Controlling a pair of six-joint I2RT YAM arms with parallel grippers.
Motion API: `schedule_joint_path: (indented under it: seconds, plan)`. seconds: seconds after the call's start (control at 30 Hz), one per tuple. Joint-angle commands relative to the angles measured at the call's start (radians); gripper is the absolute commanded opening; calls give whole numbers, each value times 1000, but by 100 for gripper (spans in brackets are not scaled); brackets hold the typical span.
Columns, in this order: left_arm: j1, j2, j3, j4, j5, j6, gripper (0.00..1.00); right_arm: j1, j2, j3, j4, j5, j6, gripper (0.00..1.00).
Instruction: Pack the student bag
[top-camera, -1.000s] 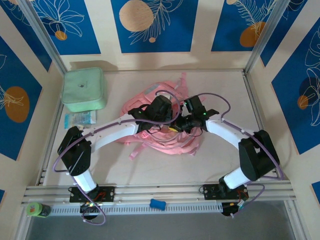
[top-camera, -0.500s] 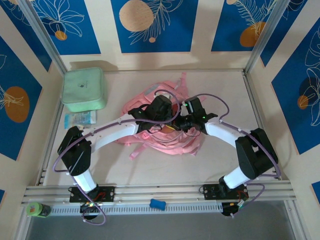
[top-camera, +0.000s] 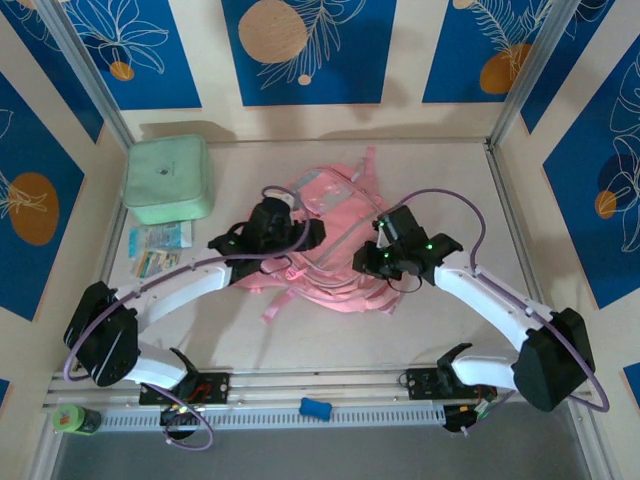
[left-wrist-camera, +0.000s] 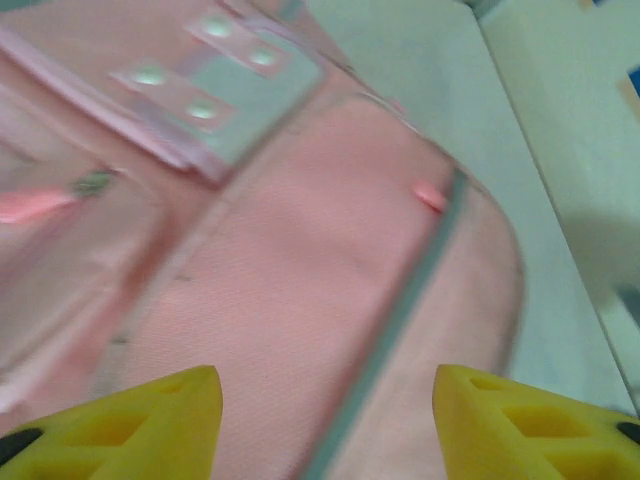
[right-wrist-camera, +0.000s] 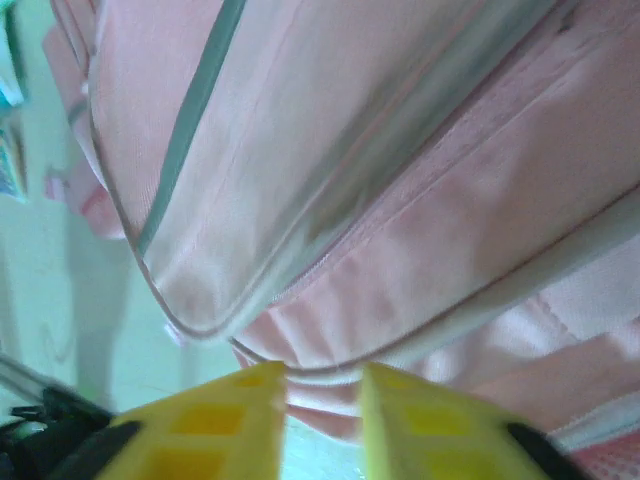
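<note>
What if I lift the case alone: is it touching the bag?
Apart. The top view shows bare table between the case and the bag.

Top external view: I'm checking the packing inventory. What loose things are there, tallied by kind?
Pink backpack: 1
Mint green zip case: 1
Flat packets: 2
Small blue object: 1
Green bottle: 1
Total: 6

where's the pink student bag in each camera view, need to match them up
top external: the student bag lies mid-table, right of the mint case.
left wrist: the bag spans left and centre, with pale table at upper right.
right wrist: the bag runs across top and right, with table at left.
shared landmark: the grey-green zip band edging a pink panel, likely the same in both wrist views.
</note>
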Motion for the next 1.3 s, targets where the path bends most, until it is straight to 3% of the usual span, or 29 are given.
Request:
schedule_joint_path:
  seconds: [0.0,0.1,0.27,0.47,0.7,0.83,1.07,1.27]
  plan:
    - [79,34,-60,106,148,-63,57,127,-10,21,-79,185,58,41]
    - [127,91,-71,163,193,-74,57,207,45,32,-24,216,134,49]
    - [198,229,-45,249,303,-105,56,273,192,118,74,206,138,53]
    - [201,317,-31,364,435,-148,48,209,294,188,125,158,17,43]
    - [116,268,-71,345,394,-179,45,8,314,258,39,109,-179,36]
    - [37,246,-100,367,317,-217,46,-42,265,243,-4,95,-257,41]
    - [25,278,-54,351,272,-208,45,86,167,147,-77,276,-63,55]
    - [34,217,-81,310,184,-210,44,208,230,166,-57,415,123,53]
